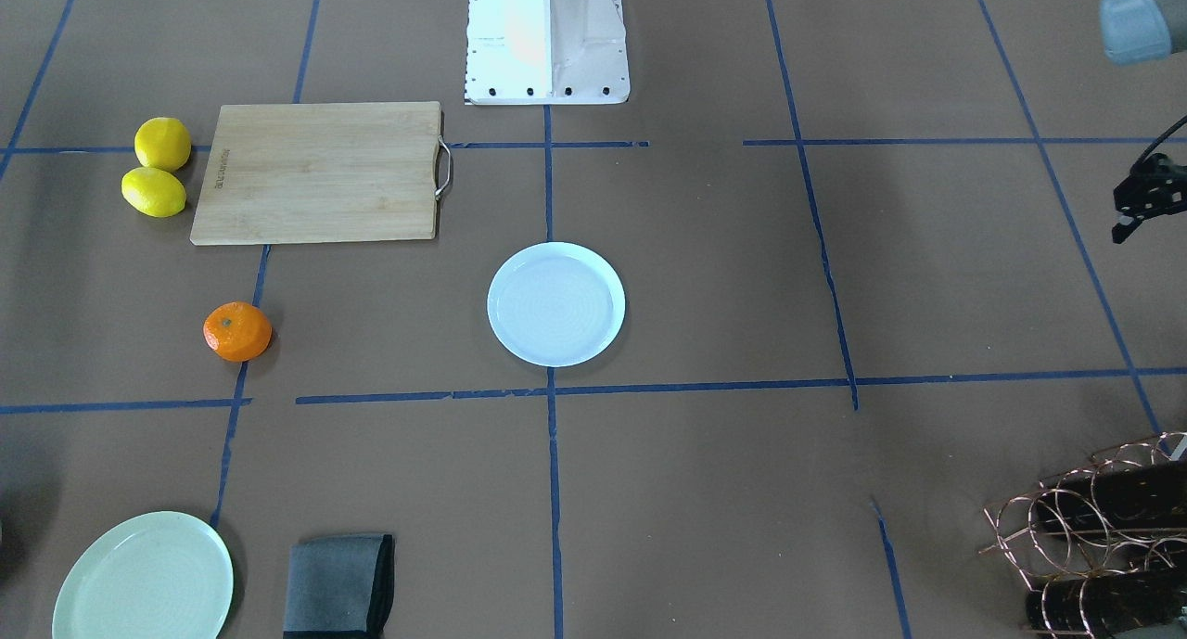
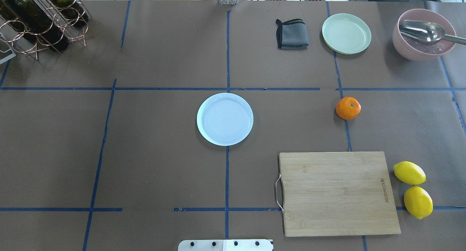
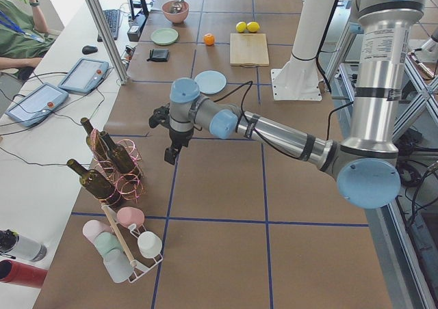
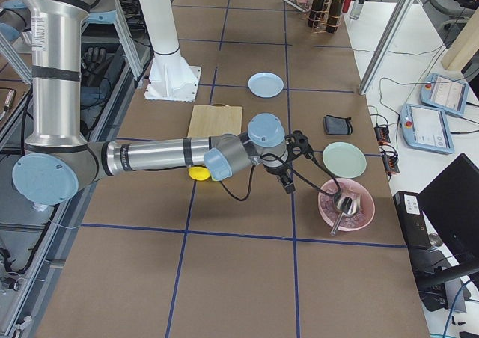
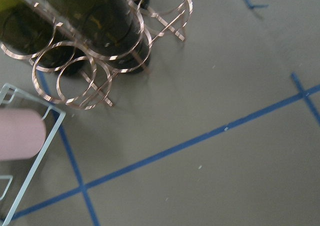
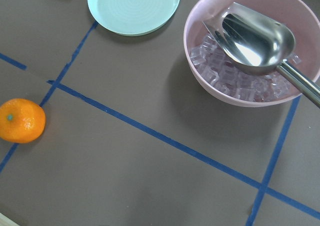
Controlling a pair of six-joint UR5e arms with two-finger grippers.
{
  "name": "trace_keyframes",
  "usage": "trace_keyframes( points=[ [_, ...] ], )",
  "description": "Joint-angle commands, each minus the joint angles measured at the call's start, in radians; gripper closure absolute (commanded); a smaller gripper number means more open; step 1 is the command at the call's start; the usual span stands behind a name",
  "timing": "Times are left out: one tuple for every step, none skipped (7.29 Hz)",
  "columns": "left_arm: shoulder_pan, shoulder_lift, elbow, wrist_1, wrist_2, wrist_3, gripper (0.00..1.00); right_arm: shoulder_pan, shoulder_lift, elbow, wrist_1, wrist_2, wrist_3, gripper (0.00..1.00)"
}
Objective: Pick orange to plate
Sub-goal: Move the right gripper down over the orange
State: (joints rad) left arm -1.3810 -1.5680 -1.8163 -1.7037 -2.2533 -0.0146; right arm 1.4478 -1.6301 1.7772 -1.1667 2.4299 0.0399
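Observation:
The orange [image 2: 348, 108] lies on the brown table on a blue tape line, also at the left of the front-facing view [image 1: 237, 331] and at the left edge of the right wrist view [image 6: 21, 121]. The pale blue-white plate [image 2: 225, 119] sits empty at the table's middle, well apart from the orange. My left gripper [image 3: 168, 160] hangs over the table near the wine rack, far from both; only part of it shows at the right edge of the front-facing view [image 1: 1124, 229], and it is open. My right gripper [image 4: 289, 187] hovers between orange and pink bowl; it is open.
A wooden cutting board [image 2: 336, 192] lies near the base, with two lemons [image 2: 409, 172] beside it. Along the far right stand a pale green plate [image 2: 346, 33], a folded grey cloth [image 2: 292, 34] and a pink bowl [image 2: 422, 34] holding a metal scoop. A wine rack [image 2: 40, 21] fills the far left corner.

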Motion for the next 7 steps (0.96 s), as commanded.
trace_keyframes(
  points=[
    [-0.167,0.065,0.049,0.144,-0.04,0.117,0.0,-0.096,0.065,0.024,-0.004,-0.009,0.13,0.0],
    [-0.224,0.115,0.039,0.194,-0.039,0.234,0.0,-0.148,0.096,0.027,-0.013,-0.023,0.202,0.0],
    [-0.272,0.147,0.029,0.202,-0.035,0.333,0.0,-0.215,0.136,0.028,-0.022,-0.069,0.289,0.0],
    [-0.271,0.155,0.049,0.202,-0.034,0.335,0.0,-0.312,0.162,0.028,-0.022,-0.154,0.383,0.0],
    [-0.271,0.154,0.042,0.2,-0.035,0.334,0.0,-0.43,0.203,0.019,-0.022,-0.28,0.485,0.0],
    [-0.271,0.155,0.031,0.2,-0.037,0.334,0.0,-0.533,0.246,-0.002,-0.021,-0.386,0.567,0.0],
    [-0.271,0.155,0.029,0.2,-0.038,0.334,0.0,-0.576,0.256,-0.034,-0.01,-0.422,0.589,0.0]
  ],
)
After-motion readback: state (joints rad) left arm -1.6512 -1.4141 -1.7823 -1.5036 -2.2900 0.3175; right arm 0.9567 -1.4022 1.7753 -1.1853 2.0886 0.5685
